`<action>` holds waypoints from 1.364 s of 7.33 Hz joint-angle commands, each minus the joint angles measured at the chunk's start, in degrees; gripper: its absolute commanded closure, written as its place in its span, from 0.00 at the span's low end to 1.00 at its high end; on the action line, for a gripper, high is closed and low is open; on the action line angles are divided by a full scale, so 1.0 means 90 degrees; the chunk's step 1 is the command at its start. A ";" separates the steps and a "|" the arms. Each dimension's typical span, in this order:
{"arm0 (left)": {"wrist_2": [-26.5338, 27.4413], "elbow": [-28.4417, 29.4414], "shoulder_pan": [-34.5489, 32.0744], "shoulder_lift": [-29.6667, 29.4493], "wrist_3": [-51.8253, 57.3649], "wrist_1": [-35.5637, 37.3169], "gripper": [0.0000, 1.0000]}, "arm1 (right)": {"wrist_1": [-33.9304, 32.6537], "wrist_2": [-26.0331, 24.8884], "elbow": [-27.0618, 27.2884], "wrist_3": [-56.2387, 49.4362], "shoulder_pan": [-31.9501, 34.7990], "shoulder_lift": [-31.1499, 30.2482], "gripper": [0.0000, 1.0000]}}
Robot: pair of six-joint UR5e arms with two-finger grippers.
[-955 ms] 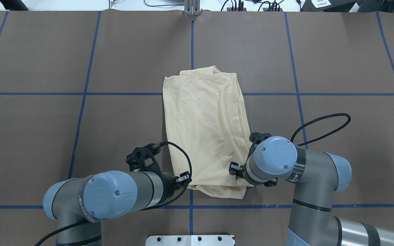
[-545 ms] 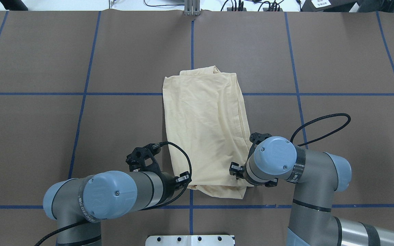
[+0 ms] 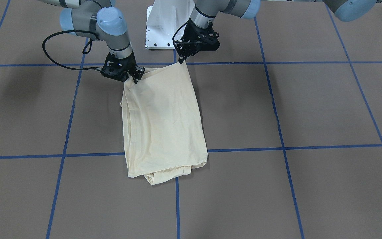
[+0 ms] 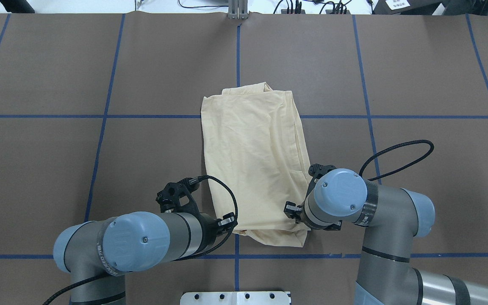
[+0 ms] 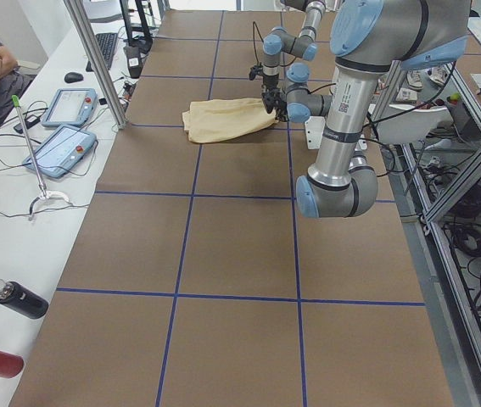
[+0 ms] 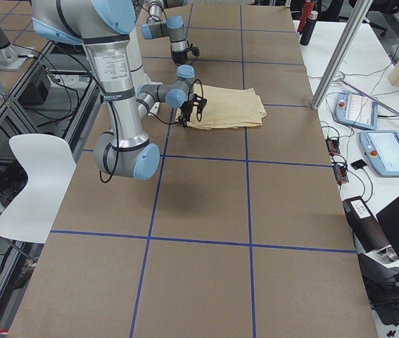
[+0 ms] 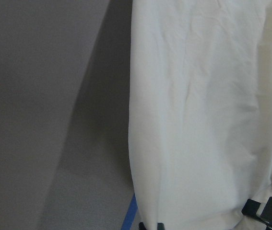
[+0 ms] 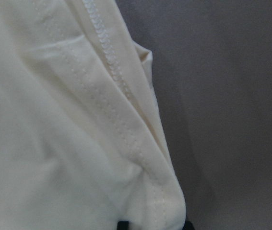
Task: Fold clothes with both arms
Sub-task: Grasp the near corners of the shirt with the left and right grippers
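My left claw is pinched closed on one near corner of the T-shirt; that single cream shirt lies folded in one long strip on the table, over its middle blue line; my right claw is closing on the other near corner; two claws, two corners, one garment.

One camera looks down on the bench from behind the robot base; another faces it from across. Two side cameras look along the bench from its ends. Both wrist cameras sit very close over the T-shirt, shared by all views.
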 commanded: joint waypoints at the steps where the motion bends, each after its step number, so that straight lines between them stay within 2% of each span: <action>1: 0.0000 0.0000 0.0000 -0.0001 0.0000 0.0001 1.00 | -0.0012 -0.0014 0.0013 -0.0004 0.0011 0.0021 1.00; 4: -0.0010 0.0000 0.0000 -0.0001 0.0010 0.0001 1.00 | -0.0012 0.0064 0.0042 -0.0004 0.0050 0.0021 1.00; 8: -0.0049 -0.0039 0.0019 -0.0001 0.0019 -0.0008 1.00 | -0.0138 0.0211 0.0441 0.0006 0.0118 -0.0085 1.00; 10: -0.0233 -0.0078 0.0369 0.0028 0.0029 0.0156 1.00 | -0.0323 0.0231 0.0763 0.0006 -0.0280 -0.0368 1.00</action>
